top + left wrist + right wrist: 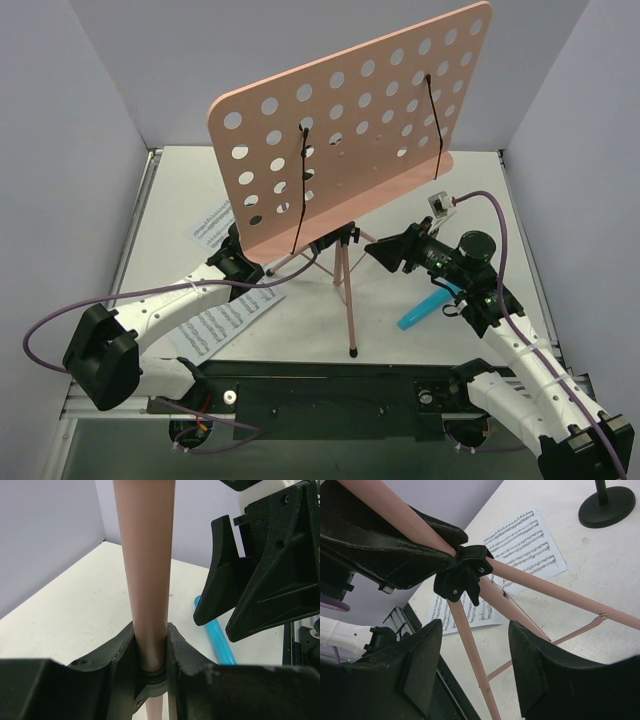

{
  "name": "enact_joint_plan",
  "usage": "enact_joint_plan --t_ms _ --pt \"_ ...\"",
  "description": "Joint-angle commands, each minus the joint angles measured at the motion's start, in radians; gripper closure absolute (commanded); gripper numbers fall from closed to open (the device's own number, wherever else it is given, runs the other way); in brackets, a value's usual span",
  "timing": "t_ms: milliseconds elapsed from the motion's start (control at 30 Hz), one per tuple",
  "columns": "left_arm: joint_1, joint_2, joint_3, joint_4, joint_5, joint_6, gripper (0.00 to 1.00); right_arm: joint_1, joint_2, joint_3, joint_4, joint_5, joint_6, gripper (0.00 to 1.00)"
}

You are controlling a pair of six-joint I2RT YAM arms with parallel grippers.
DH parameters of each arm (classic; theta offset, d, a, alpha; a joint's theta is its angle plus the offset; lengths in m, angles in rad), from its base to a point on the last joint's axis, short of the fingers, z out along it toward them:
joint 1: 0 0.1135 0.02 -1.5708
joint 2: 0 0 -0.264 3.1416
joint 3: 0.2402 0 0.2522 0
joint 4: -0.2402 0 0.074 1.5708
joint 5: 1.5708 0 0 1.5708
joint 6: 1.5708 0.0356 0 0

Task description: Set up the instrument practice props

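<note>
My left end effector (150,647) is clamped on the pole of the pink metal music stand with hole-punched desk (350,130). My right end effector (475,630) gapes open beside the black tripod hub (462,575). Best approach: steady the pole, adjust gently, don't tip it. The stand is on its legs mid-worktop (175,200). White printed music sheets (222,322) lie flat near the left edge.

Near white printed music sheet (225,325): partly under the left arm (170,305).
Far white printed music sheet (210,225): edge behind the pink perforated desk (370,120); notes unreadable.
Pale blue plastic tube (424,310): upper end behind the right arm (470,285).
</note>
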Motion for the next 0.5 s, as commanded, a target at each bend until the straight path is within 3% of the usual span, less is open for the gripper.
enact_joint_plan --t_ms 0,467 --pt "0.004 -0.002 -0.018 -0.023 0.022 0.054 1.00 -0.006 0.013 0.002 0.120 -0.062 0.030 0.49" --pt "0.013 0.043 -0.004 0.063 0.245 0.016 1.00 -0.008 0.114 0.014 0.226 -0.098 0.048 0.53"
